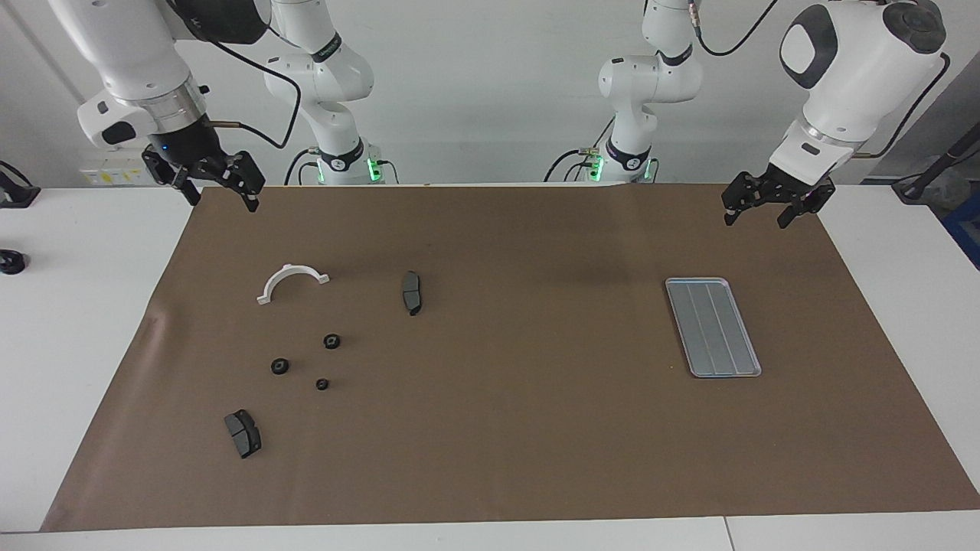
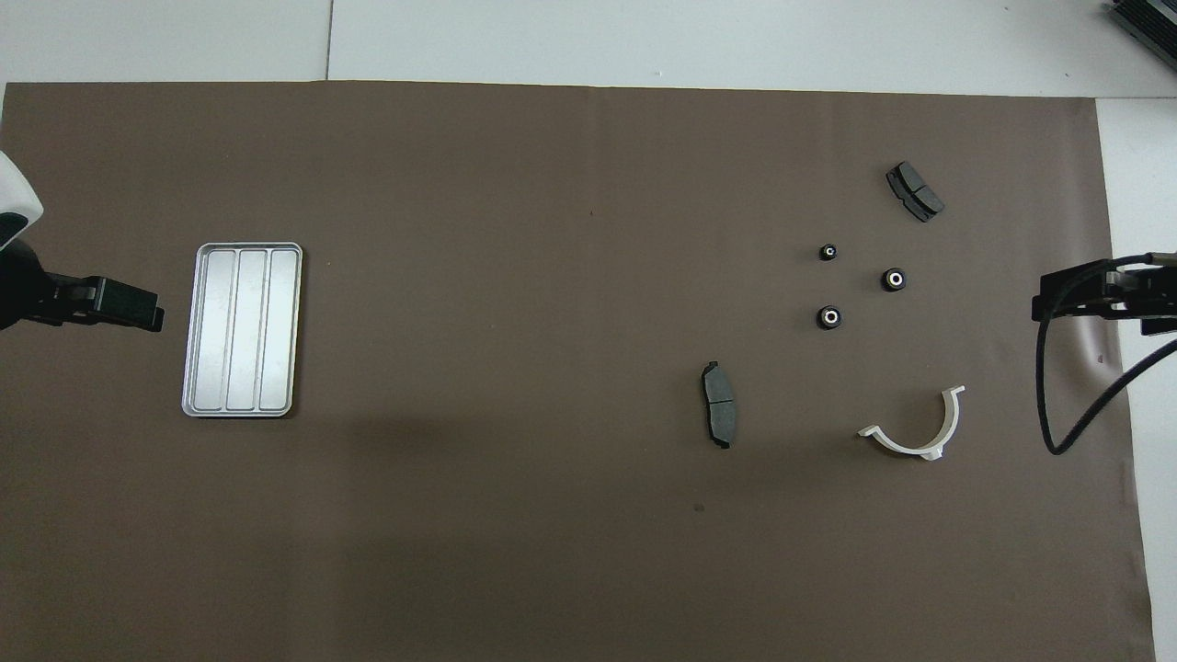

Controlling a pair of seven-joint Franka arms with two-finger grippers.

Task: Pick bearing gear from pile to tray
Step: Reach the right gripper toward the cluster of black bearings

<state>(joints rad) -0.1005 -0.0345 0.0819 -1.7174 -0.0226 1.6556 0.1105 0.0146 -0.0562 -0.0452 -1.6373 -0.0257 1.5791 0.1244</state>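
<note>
The pile lies on the brown mat toward the right arm's end. It holds three small black rings (image 1: 331, 341) (image 1: 280, 366) (image 1: 322, 384), two dark grey brake pads (image 1: 412, 292) (image 1: 243, 433) and a white half-ring bracket (image 1: 292, 282). In the overhead view the rings (image 2: 830, 316) lie between the bracket (image 2: 919, 428) and one pad (image 2: 914, 191). The silver ridged tray (image 1: 712, 327) (image 2: 242, 329) lies empty toward the left arm's end. My right gripper (image 1: 222, 197) (image 2: 1044, 303) hangs open and empty over the mat's edge beside the pile. My left gripper (image 1: 758, 218) (image 2: 152, 317) hangs open and empty beside the tray.
The brown mat (image 1: 536, 428) covers most of the white table. A small black object (image 1: 11, 262) sits on the bare table off the mat at the right arm's end. A black cable (image 2: 1067, 432) loops down from the right arm.
</note>
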